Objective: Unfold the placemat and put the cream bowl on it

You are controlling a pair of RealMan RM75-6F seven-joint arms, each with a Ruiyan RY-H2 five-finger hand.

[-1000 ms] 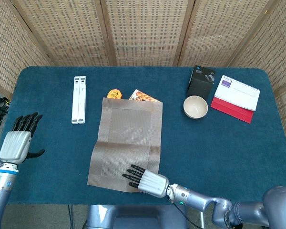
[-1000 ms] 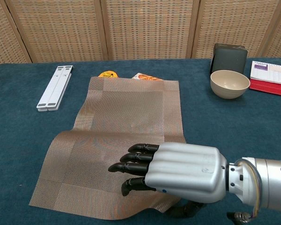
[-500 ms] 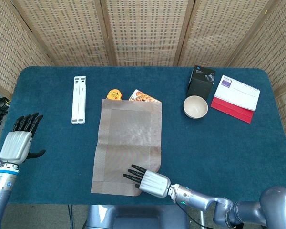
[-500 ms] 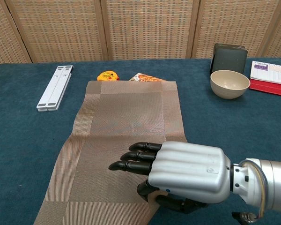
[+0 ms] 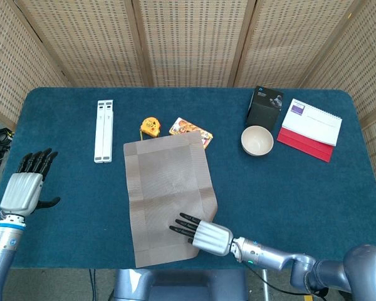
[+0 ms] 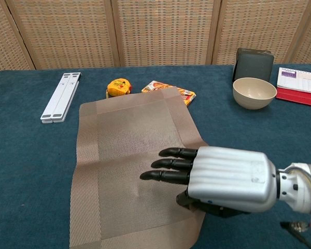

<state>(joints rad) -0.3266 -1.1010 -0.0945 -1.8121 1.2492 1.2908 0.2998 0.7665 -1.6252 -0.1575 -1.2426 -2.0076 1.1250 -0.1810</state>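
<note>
The brown woven placemat [image 5: 168,197] [image 6: 129,155] lies spread flat in the middle of the blue table, slightly skewed. My right hand [image 5: 200,231] [image 6: 217,179] is at its near right edge, fingers stretched flat over the top and thumb tucked at the edge, pinching the mat. The cream bowl [image 5: 257,140] [image 6: 254,92] stands upright and empty at the far right, well apart from the mat. Holding nothing, my left hand [image 5: 25,188] hangs over the table's left edge with its fingers apart; only the head view shows it.
A black box [image 5: 264,108] [image 6: 254,65] stands just behind the bowl, with a red-and-white desk calendar [image 5: 310,120] to its right. A yellow tape measure [image 5: 150,126] and an orange packet [image 5: 191,130] lie by the mat's far edge. A white folded stand [image 5: 104,130] lies far left.
The placemat has slid toward me and turned with my right hand, uncovering the tape measure and packet. The right hand shifted right. The left hand stayed put.
</note>
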